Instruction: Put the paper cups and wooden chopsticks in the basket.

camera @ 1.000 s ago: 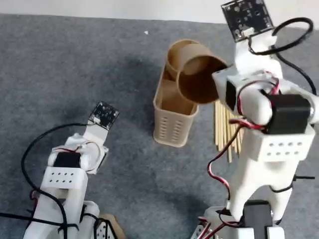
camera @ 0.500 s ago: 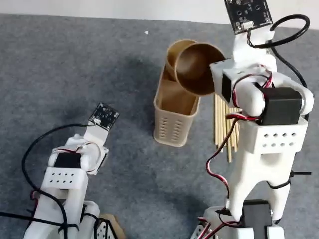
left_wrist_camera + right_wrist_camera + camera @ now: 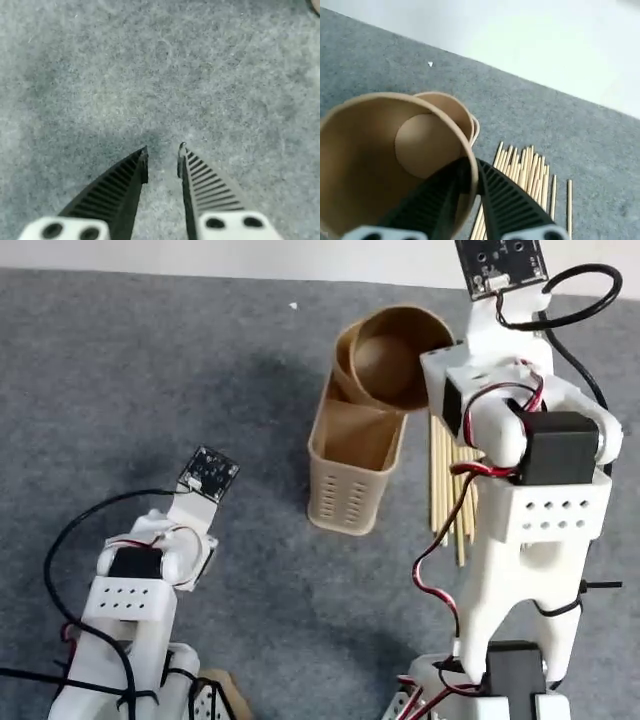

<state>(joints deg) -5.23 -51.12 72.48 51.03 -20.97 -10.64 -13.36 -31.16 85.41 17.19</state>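
My right gripper (image 3: 472,175) is shut on the rim of a brown paper cup (image 3: 390,155), one finger inside and one outside. In the high view this cup (image 3: 395,355) hangs mouth-up over the far end of the beige slotted basket (image 3: 348,495), and the right gripper (image 3: 432,382) is at its right rim. A second paper cup (image 3: 343,360) stands in the basket's far end, partly hidden behind the held one. A bundle of wooden chopsticks (image 3: 452,490) lies on the carpet right of the basket, partly under the right arm. My left gripper (image 3: 162,157) hovers slightly open over bare carpet at the lower left, holding nothing.
Grey carpet (image 3: 200,360) covers the table, with a white wall edge along the far side. A tiny white speck (image 3: 293,306) lies far back. The left arm (image 3: 140,580) sits well away from the basket.
My right arm has carried the cup toward the far end of the basket and turned it from tilted sideways to nearly mouth-up. The left arm has not moved.
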